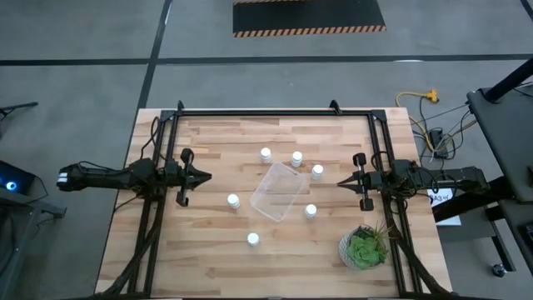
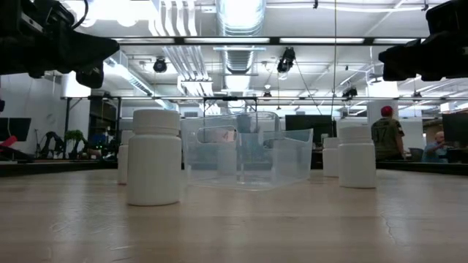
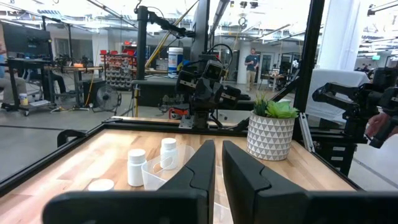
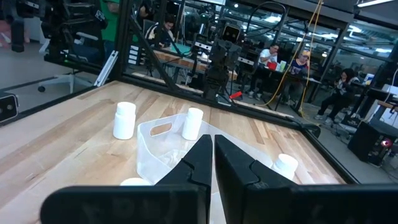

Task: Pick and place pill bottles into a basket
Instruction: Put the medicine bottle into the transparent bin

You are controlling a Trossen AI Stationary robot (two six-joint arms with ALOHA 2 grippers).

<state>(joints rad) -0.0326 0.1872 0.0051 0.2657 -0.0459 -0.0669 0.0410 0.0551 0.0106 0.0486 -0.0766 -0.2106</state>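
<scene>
Six white pill bottles stand upright on the wooden table around the clear bin point(image 1: 277, 192): three beyond it point(image 1: 266, 154) point(image 1: 296, 158) point(image 1: 317, 172), one to its left point(image 1: 233, 201), one to its right point(image 1: 311, 211) and one nearer the front point(image 1: 253, 240). The bin rests on its base and shows nothing inside. My left gripper point(image 1: 206, 176) hovers shut to the left of the bin, pointing at it. My right gripper point(image 1: 340, 183) hovers shut to the right of the bin, pointing at it. In the wrist views the fingers point(image 3: 208, 168) point(image 4: 202, 158) lie close together with nothing between them.
A green potted plant point(image 1: 364, 247) in a white patterned pot stands at the table's front right. A black frame point(image 1: 275, 112) runs along the table's far edge and sides. Bare wood lies at the front left. People show in the room beyond.
</scene>
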